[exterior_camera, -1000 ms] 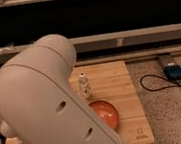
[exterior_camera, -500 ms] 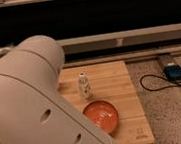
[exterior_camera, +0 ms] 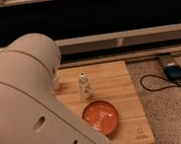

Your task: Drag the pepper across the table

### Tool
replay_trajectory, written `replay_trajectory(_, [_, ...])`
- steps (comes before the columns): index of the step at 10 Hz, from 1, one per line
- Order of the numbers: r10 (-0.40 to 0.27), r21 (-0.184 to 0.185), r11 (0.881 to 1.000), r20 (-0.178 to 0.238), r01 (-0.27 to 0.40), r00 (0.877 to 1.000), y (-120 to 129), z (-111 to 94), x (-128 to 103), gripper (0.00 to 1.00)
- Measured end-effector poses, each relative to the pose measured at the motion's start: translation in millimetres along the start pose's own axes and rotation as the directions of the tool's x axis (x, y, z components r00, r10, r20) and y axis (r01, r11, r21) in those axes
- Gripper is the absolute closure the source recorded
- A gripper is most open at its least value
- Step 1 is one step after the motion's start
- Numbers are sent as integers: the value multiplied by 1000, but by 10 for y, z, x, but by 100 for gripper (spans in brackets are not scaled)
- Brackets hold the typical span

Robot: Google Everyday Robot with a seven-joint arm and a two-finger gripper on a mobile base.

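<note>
Pepper cannot be made out: the left of the surface (exterior_camera: pixel 117 78) is blocked by the arm (exterior_camera: pixel 26 95). The hand is hidden behind it, closed tight; any hold cannot be told. A bowl (exterior_camera: pixel 100 117) is seen near the front edge.

- Round orange bowl (exterior_camera: pixel 100 117): shallow, sat open side up.
- Small white bottle (exterior_camera: pixel 84 85): stood upright just behind the bowl, apart from it.
- Black cables (exterior_camera: pixel 159 84): looped over the speckled floor (exterior_camera: pixel 166 121) to the right.
- Small dark blue box (exterior_camera: pixel 174 70): lay on the floor among the cables.
</note>
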Motion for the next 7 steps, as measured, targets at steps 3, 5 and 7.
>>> replay_trajectory(3, [3, -7, 1000, 4, -3, 1000, -28, -41, 12, 94])
replay_trajectory(5, [-7, -20, 1000, 6, 7, 1000, -21, -55, 12, 74])
replay_trajectory(7, [-24, -34, 999, 7, 24, 1000, 4, -60, -11, 54])
